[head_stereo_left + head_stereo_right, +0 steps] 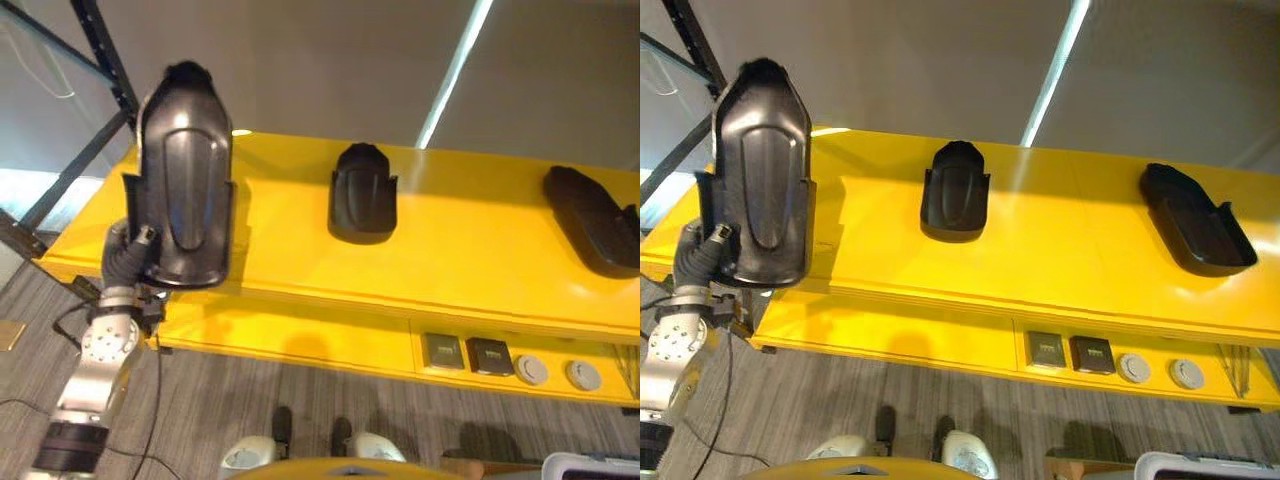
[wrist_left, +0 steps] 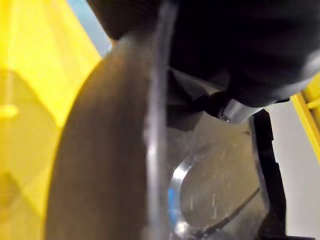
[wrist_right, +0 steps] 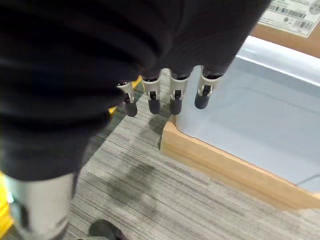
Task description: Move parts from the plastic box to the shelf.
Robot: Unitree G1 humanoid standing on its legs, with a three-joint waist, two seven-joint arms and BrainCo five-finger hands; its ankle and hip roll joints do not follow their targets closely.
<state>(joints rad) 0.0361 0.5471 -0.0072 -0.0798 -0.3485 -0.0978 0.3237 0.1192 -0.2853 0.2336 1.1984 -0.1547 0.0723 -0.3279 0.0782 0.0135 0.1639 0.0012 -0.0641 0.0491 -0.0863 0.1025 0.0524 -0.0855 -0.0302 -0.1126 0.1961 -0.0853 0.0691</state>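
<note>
2 parts (image 1: 363, 195) on shelf (image 1: 470, 250)

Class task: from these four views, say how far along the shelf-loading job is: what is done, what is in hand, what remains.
Done: two black parts lie on the yellow shelf, one mid-shelf and one at the right end. In hand: the left robot hand holds a third black part upright over the shelf's left end, not yet released. Left: setting it down. The right robot hand hangs open beside the plastic box, whose visible part looks empty.

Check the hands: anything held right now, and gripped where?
The left hand carries a black moulded part by its lower end, over the yellow shelf; its fingers are hidden behind it. The right hand holds nothing, hanging relaxed by the plastic box.
</note>
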